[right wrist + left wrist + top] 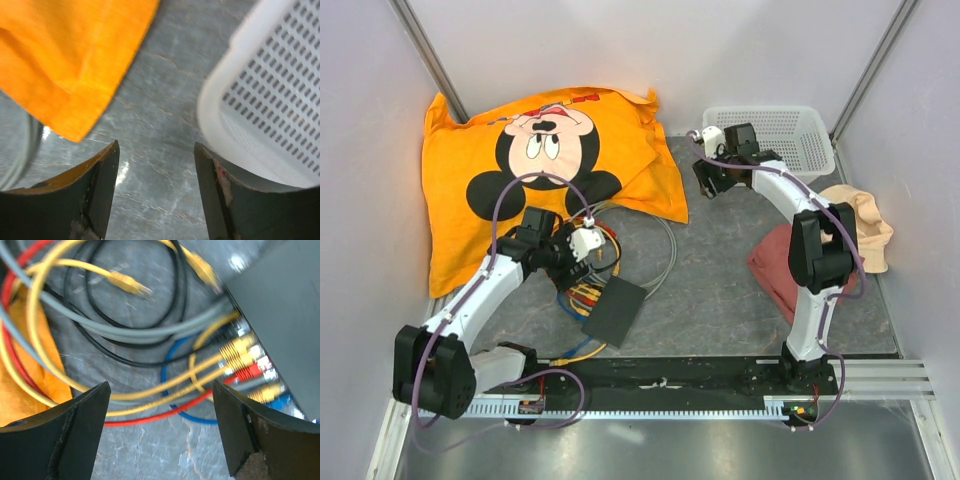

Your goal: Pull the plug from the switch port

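The switch [615, 308] lay flat on the grey desk [720, 300], near the middle and just to the right of the left arm. Its socket edge faced left and far, towards a tangle of cables [620, 235]. In the left wrist view, several plugs [241, 347] sat in that edge side by side. Two were yellow, a red one lay below them, and another yellow one was lower still, with a blue cable curling beside them. A loose yellow plug [129, 285] lay on the desk farther out, inside loops of black and grey cable.

The left end effector [160, 387] hung over the cables just left of the switch. Its jaws were spread wide with nothing between them, and they touched neither the plugs nor the switch.

The right end effector [156, 146] was well apart from the switch, at the far right. It was also spread and empty, over bare desk between the corner of an orange pillow [550, 150] and the rim of a white basket [815, 150]. The pillow bore a cartoon mouse and filled the far left. On the right lay a peach cloth [868, 225] and a dark red cloth [770, 270], both beside the right arm.
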Available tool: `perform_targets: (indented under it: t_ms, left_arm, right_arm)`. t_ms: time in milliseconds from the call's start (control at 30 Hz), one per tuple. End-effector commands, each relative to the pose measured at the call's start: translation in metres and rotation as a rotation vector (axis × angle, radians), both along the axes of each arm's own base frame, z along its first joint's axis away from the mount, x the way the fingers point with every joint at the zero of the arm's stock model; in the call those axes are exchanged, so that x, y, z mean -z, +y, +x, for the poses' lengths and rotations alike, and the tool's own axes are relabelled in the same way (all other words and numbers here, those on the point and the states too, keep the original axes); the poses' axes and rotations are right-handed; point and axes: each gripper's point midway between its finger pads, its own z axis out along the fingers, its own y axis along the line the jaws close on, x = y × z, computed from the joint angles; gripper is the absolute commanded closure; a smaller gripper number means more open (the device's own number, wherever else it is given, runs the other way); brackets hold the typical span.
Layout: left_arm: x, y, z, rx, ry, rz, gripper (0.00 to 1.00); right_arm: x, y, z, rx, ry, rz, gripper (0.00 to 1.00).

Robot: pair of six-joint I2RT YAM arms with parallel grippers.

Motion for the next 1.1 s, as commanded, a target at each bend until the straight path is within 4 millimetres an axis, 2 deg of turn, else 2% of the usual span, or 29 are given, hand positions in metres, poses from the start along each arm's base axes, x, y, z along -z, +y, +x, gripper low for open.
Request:
perform_targets:
  t_ms: [0,33,67,167,200,233,267,400,467,600,700,800,933,1067]
  left_arm:
    - [0.005,0.0,-0.023,0.237,-0.044,0.056,0.13]
    - [0.008,0.001,-0.03,0.256,-0.024,0.06,0.15]
    - [0.009,-0.001,-0.035,0.303,-0.023,0.06,0.16]
    - [0.02,-0.002,-0.051,0.388,0.011,0.093,0.24]
    - [0.025,-0.004,-0.057,0.417,0.019,0.107,0.26]
    - [0.028,-0.004,-0.059,0.442,0.02,0.118,0.3]
    - [0.03,-0.004,-0.06,0.461,0.02,0.125,0.33]
    - [0.045,0.0,-0.069,0.491,0.06,0.153,0.45]
    - [0.05,-0.002,-0.075,0.527,0.068,0.153,0.52]
    - [0.06,-0.014,-0.085,0.593,0.056,0.131,0.57]
    - [0.06,-0.027,-0.086,0.617,0.038,0.118,0.58]
    - [0.059,-0.037,-0.095,0.63,0.059,0.096,0.6]
    - [0.059,-0.05,-0.112,0.682,0.055,0.067,0.61]
    - [0.06,-0.075,-0.124,0.696,0.059,0.015,0.6]
  right_arm:
    - [-0.012,0.054,-0.045,-0.168,0.033,0.093,0.29]
    - [-0.013,0.06,-0.057,-0.192,0.044,0.103,0.29]
    - [0.004,0.071,-0.082,-0.234,0.102,0.1,0.29]
    - [0.018,0.084,-0.127,-0.316,0.171,0.107,0.29]
    - [0.021,0.083,-0.135,-0.323,0.186,0.102,0.29]
    - [0.03,0.079,-0.153,-0.333,0.227,0.089,0.3]
    - [0.032,0.075,-0.159,-0.332,0.247,0.075,0.31]
    - [0.04,0.049,-0.178,-0.36,0.278,-0.041,0.36]
    - [0.035,0.039,-0.187,-0.4,0.283,-0.09,0.37]
    - [0.016,0.038,-0.2,-0.486,0.277,-0.092,0.37]
    - [0.022,0.031,-0.204,-0.483,0.275,-0.177,0.38]
    - [0.031,0.032,-0.213,-0.422,0.34,-0.171,0.39]
    - [0.022,0.056,-0.235,-0.439,0.466,-0.048,0.4]
    - [0.022,0.073,-0.256,-0.476,0.58,0.028,0.4]
